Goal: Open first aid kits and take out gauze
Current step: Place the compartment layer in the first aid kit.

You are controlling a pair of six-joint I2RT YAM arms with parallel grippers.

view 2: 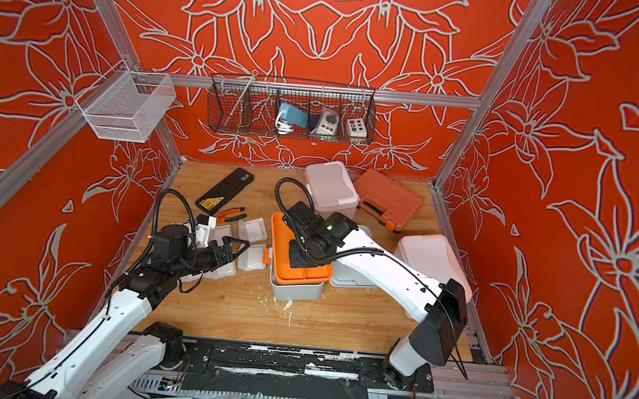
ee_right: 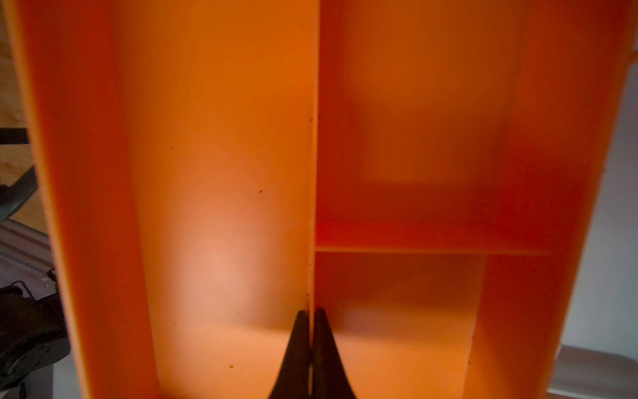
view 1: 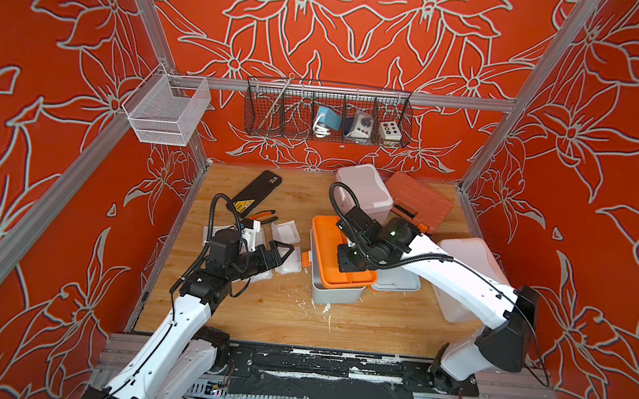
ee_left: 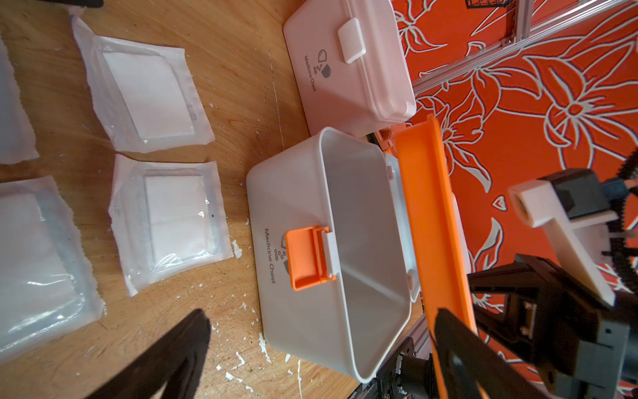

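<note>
Right gripper (ee_right: 311, 311) pinches the thin divider (ee_right: 313, 172) of the orange tray (view 1: 324, 240), tilting it over the open blue-grey first aid kit (view 1: 335, 296), a narrow hold that may slip; left gripper (view 1: 285, 254) hangs spread above gauze packets (ee_left: 152, 93) on the table (view 1: 260, 313).

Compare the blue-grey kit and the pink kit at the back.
The blue-grey kit stands open and looks empty; the pink kit is shut, lid down. The blue-grey kit has an orange latch; the pink kit a pale latch. The blue-grey kit sits mid-table, the pink kit behind it. Both read "Medicine Chest".
</note>
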